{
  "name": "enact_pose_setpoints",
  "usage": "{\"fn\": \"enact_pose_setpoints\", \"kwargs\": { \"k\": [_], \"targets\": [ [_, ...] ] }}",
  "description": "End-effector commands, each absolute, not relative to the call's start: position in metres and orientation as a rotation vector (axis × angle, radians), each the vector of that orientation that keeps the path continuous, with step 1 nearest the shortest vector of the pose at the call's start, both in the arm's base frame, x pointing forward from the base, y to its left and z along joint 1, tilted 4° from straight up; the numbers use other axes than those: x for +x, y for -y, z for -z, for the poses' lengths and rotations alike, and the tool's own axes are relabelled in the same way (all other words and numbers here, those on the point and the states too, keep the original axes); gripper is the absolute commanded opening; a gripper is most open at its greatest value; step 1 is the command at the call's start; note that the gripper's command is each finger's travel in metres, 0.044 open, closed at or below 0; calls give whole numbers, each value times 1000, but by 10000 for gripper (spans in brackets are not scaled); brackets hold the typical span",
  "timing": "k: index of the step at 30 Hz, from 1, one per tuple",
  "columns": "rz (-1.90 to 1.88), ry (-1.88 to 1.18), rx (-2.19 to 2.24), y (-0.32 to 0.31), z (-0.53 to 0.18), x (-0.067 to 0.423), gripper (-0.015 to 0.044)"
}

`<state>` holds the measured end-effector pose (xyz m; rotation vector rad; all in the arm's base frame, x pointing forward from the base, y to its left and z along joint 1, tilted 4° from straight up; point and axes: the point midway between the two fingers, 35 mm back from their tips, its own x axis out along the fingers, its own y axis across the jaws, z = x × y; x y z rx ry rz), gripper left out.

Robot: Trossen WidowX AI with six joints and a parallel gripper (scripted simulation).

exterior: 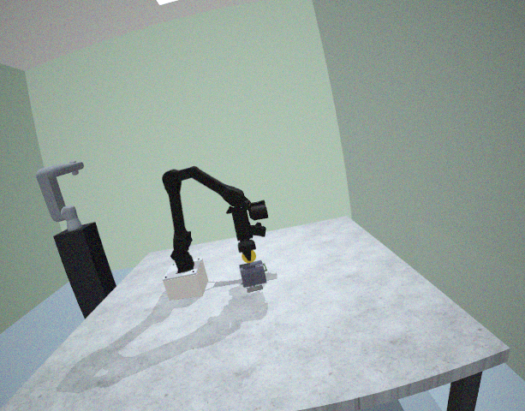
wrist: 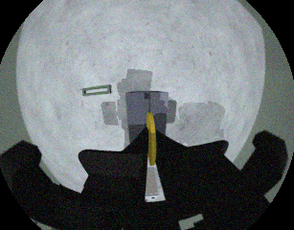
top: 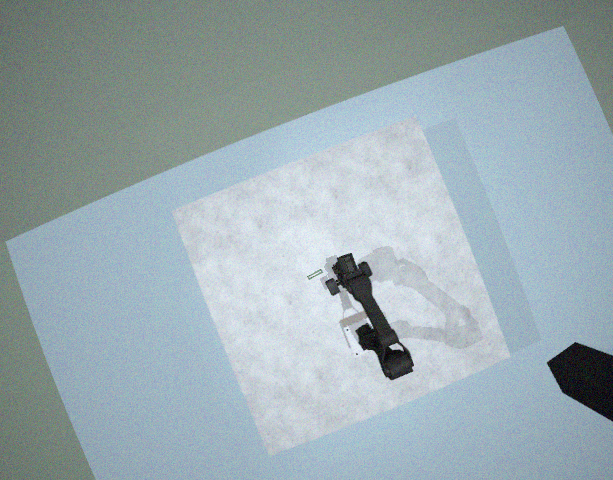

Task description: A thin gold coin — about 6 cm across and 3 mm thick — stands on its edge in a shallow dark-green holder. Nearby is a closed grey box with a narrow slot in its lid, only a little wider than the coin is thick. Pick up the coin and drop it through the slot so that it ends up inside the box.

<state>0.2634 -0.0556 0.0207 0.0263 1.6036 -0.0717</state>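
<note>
My gripper [exterior: 247,252] [wrist: 148,130] is shut on the gold coin [exterior: 252,257] [wrist: 150,133] and holds it on edge, pointing down. The coin hangs just above the lid of the grey box [exterior: 253,276] [wrist: 138,107], and its lower edge is in line with the dark slot in the wrist view. I cannot tell whether the coin touches the lid. The dark-green holder [top: 314,274] [wrist: 97,91] lies empty on the table, left of the box. In the overhead view the arm hides the box and the coin.
The arm's white base block [exterior: 186,279] [top: 349,326] stands on the marble table [exterior: 342,309] [top: 296,206] near the box. A black pedestal [exterior: 83,265] [top: 590,377] with a grey bracket stands off the table's edge.
</note>
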Motion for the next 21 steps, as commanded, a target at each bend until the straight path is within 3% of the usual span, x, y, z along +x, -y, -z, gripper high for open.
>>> {"fn": "enact_pose_setpoints", "kwargs": {
  "k": [1, 15, 21],
  "targets": [
    [64, -1603, 18, 56, -18, 263, 0],
    [65, -1603, 19, 56, -11, 263, 0],
    [69, -1604, 24, 56, -12, 263, 157]
  ]
}}
